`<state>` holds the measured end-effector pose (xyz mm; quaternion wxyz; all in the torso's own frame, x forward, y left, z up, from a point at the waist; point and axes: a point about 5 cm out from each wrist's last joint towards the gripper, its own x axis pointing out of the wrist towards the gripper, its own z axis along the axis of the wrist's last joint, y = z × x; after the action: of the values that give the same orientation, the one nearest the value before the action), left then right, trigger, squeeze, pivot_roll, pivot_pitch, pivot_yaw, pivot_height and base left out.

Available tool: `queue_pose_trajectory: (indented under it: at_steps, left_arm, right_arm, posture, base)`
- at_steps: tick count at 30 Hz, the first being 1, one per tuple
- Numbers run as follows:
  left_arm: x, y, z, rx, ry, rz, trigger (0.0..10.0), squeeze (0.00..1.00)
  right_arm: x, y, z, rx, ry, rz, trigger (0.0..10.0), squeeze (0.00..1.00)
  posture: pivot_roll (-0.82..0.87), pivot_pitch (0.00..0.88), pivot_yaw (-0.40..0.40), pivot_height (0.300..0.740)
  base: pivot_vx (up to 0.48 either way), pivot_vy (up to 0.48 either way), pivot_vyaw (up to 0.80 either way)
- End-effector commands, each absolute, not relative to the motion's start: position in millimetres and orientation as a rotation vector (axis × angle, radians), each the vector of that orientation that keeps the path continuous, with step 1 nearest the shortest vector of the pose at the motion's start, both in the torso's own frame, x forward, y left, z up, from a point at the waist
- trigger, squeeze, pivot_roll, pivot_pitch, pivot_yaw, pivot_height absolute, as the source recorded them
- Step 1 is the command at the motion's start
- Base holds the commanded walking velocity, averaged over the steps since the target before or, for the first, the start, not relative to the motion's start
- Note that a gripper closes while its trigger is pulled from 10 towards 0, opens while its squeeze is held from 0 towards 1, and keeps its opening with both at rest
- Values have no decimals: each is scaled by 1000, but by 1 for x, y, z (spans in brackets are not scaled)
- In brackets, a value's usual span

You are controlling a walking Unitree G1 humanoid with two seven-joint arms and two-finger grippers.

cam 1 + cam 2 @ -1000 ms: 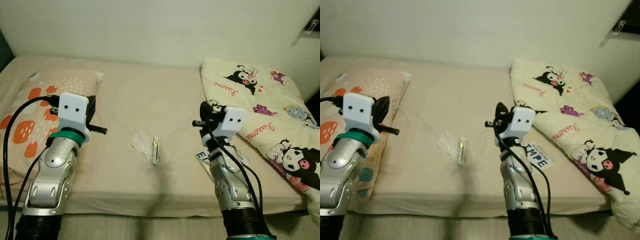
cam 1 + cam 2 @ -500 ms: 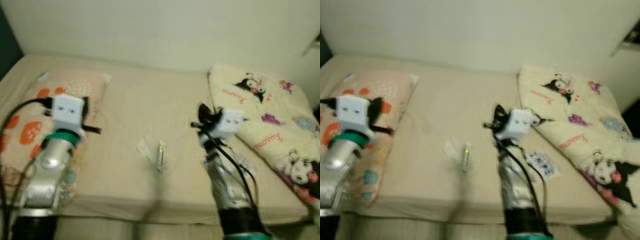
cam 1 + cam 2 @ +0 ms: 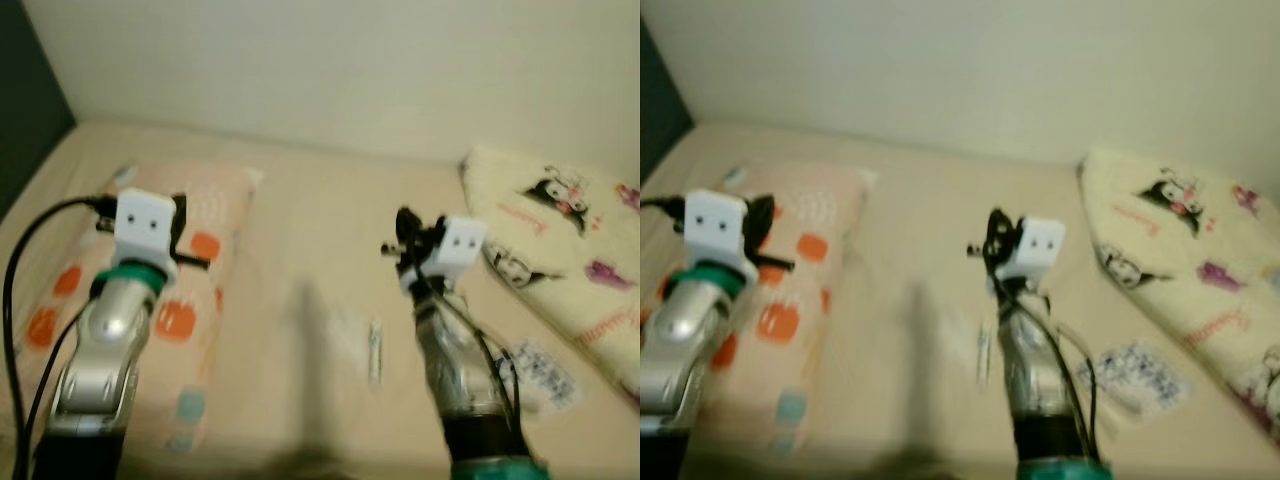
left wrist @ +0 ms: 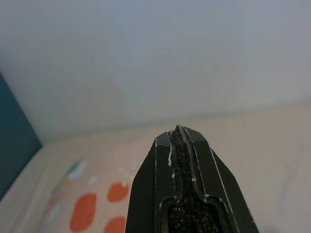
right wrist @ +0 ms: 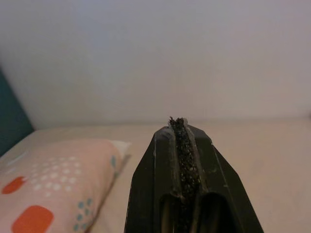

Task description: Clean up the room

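While closed, both tools (left (image 4: 181,160), right (image 5: 181,145)) hold nothing.

This is looking like a bedroom in a home. A bed (image 3: 300,200) with a plain beige sheet is taking up nearly the whole head view and is running up against a bare pale wall (image 3: 350,70). A pillow (image 3: 190,300) printed with orange blocks, white dots and small teal marks is lying at the robot's left end of the bed. A cream blanket (image 3: 570,230) printed with black-and-white cartoon characters and red lettering is lying bunched at the right end. A dark teal surface (image 3: 25,120) is bordering the bed on the left. Small bits of litter are lying on the sheet: a crumpled tissue (image 3: 345,325), a thin stick-like item (image 3: 375,350) and a printed packet (image 3: 540,370).
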<state>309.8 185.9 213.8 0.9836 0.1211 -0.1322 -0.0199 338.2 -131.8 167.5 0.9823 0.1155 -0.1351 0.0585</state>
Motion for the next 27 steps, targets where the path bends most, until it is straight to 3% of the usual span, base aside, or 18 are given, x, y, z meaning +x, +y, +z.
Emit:
queue_pose_trajectory:
  at_steps: [1,20,27]
  left_arm:
    - [307,189,203,251,-224,-39,10000,0]
    - [310,195,200,269,-200,-31,10000,0]
    - [310,194,200,269,-199,-41,10000,0]
  right_arm:
    - [337,-130,164,233,-263,116,10000,0]
    - [338,-128,163,233,-266,118,10000,0]
    - [338,-129,163,230,-266,117,10000,0]
  posture:
    - [140,71,-42,725]
    - [144,61,-34,725]
    - [143,58,-34,725]
  base:
    - [0,0,0]
    - [0,0,0]
    - [0,-302,0]
